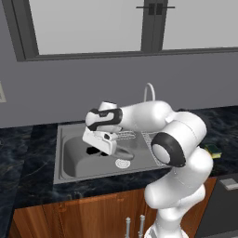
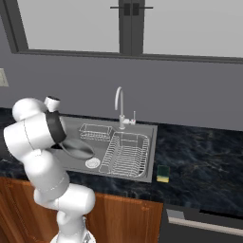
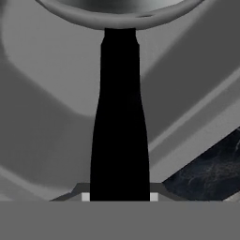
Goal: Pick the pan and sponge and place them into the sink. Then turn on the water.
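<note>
arm hides part of pan (image 2: 78, 148).

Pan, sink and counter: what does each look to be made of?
Pan: silver-grey metal body by its dull sheen; the handle is matte black, possibly plastic. Sink: brushed grey steel, judging by its soft, even reflections. Counter: dark polished stone, marble-like, with pale veins. All rendered, so these go by look alone.

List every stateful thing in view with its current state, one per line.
Pan: held by its black handle, inside the sink.
Tool: shut on the pan handle.
Sponge: on the counter, right of the sink, not yet moved.
Sink: holds the pan.
Faucet: no water visible.
</note>
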Tool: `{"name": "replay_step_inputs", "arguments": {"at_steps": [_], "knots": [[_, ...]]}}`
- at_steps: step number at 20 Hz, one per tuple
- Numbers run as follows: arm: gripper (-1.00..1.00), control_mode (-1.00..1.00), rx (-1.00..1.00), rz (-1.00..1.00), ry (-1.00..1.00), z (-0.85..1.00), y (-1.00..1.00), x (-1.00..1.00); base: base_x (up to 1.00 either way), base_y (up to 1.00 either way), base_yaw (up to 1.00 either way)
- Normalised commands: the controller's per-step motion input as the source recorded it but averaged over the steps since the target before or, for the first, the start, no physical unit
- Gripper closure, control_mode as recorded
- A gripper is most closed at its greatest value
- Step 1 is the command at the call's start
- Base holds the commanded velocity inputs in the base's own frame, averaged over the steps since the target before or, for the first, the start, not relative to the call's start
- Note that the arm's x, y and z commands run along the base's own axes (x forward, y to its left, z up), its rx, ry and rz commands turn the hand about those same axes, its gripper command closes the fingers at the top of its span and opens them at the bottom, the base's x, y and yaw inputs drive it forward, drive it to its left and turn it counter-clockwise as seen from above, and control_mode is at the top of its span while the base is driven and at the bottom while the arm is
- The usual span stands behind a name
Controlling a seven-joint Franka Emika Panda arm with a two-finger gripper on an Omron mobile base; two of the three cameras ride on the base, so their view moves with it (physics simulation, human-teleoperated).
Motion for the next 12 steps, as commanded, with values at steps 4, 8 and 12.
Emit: {"name": "replay_step_inputs", "arguments": {"at_steps": [4, 8, 12], "knots": [[1.0, -1.0, -0.03, -0.01, -0.01, -0.09, 0.0, 0.2, 0.0, 0.0, 0.0], [1.0, -1.0, -0.01, -0.01, 0.0, -0.16, 0.0, 0.17, 0.0, 0.0, 0.0], [1.0, -1.0, 0.01, 0.0, 0.0, -0.23, 0.0, 0.14, 0.0, 0.0, 0.0]]}}
